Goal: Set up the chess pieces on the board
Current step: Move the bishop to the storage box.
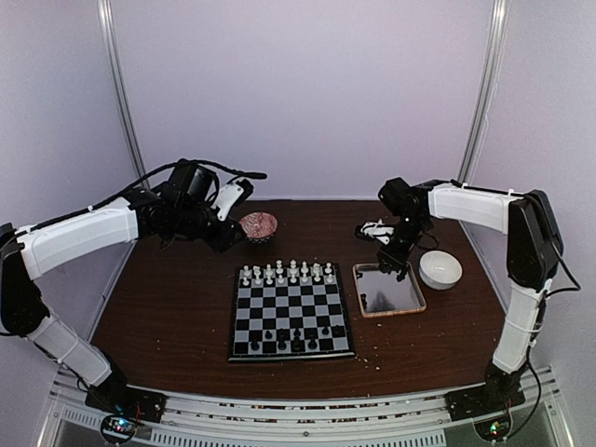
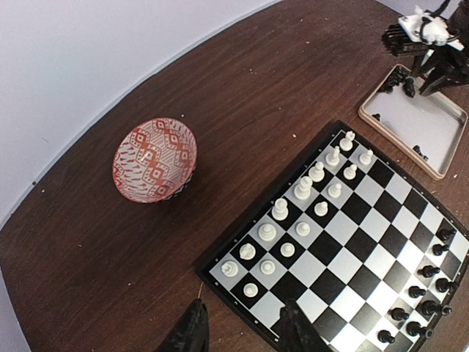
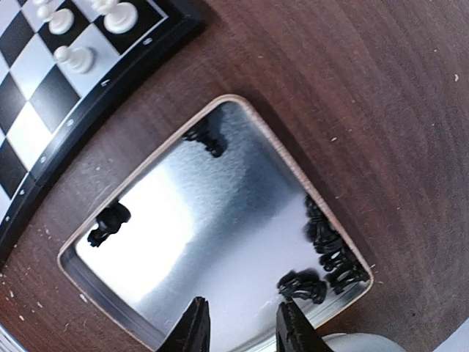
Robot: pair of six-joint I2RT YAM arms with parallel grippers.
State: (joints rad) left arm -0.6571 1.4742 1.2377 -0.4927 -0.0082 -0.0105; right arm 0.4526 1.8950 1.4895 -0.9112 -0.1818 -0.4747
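The board [image 1: 290, 358] lies at the table's middle. White chess pieces [image 1: 287, 273] fill its two far rows. Several black chess pieces [image 1: 289, 337] stand in its near rows. The left wrist view shows the board [image 2: 352, 249], the white pieces [image 2: 304, 187] and the black pieces [image 2: 425, 293]. My left gripper [image 1: 226, 238] [image 2: 245, 330] is open and empty, high over the board's far left corner. My right gripper [image 1: 399, 264] [image 3: 242, 326] is open and empty over the grey tray [image 3: 220, 220]. Several black pieces [image 3: 330, 249] lie in the tray, one [image 3: 302, 286] by my right fingertip.
A red patterned bowl [image 1: 259, 225] [image 2: 155, 159] stands beyond the board's far left corner. The wooden-rimmed tray [image 1: 389, 291] sits right of the board, and a white bowl [image 1: 440, 269] stands right of the tray. Pale crumbs dot the table.
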